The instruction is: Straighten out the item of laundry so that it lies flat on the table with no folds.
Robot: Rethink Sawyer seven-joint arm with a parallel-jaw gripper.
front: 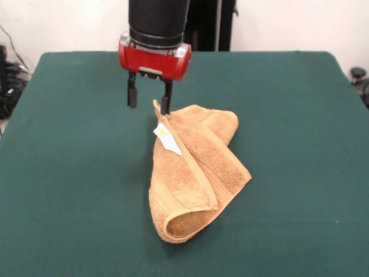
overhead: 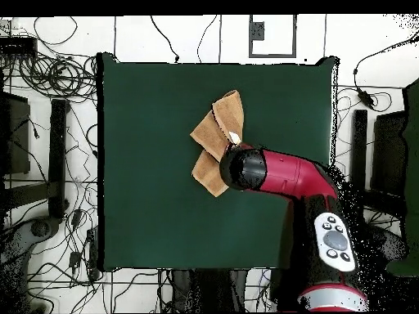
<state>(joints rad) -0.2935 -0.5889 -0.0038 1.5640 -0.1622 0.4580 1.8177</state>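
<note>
The tan-orange towel (front: pixel 196 167) lies crumpled and folded over itself near the middle of the green table (front: pixel 69 144). Its near end is rolled into a loop. Its far corner peaks upward, with the white tag (front: pixel 167 138) just below it. My gripper (front: pixel 149 99) hangs over that far corner, fingers apart. The raised corner sits between them, against the finger on the right in the front view. In the overhead view the towel (overhead: pixel 214 139) is a folded strip, and the arm's wrist (overhead: pixel 243 168) covers the gripper and part of the towel.
The red and black arm (overhead: pixel 311 204) reaches in over the table's bottom-right part in the overhead view. Cables and stands lie on the floor around the table (overhead: pixel 147 163). Green cloth surrounds the towel on all sides.
</note>
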